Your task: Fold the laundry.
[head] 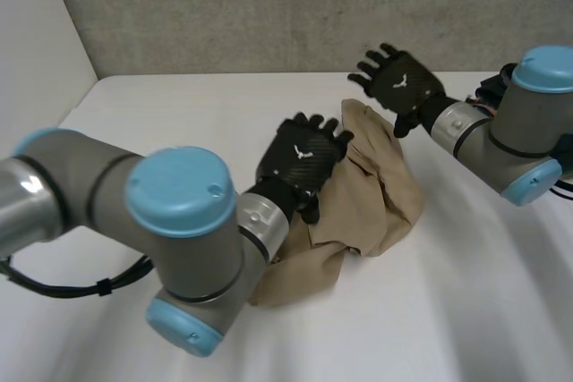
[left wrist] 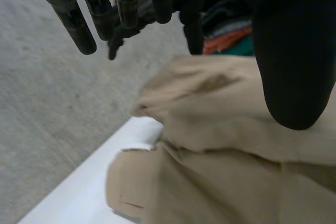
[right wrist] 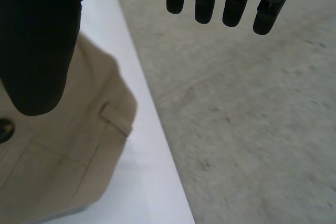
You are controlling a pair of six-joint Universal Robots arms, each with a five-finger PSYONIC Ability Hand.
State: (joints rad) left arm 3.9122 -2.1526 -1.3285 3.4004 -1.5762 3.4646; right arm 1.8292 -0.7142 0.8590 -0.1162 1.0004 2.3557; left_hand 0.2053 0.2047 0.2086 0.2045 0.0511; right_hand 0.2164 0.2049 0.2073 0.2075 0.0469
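Nearest, left arm [head: 179, 221], reaching over the white desk [head: 161, 114] to a crumpled beige garment [head: 367, 194] near the desk's middle. Probably light, soft and limp, not slippery; best taken at the firmer waistband edge, by the belt loop [right wrist: 113, 116]. Looks like trousers, heaped in loose folds. Left robot hand [head: 304, 154] spread above its near side, holding nothing; right robot hand [head: 398, 82] spread too, at its far edge. Small dark button [right wrist: 4, 130].

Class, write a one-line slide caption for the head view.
Left hand open over the middle of a crumpled tan garment, right hand open at its far edge, on a white table.
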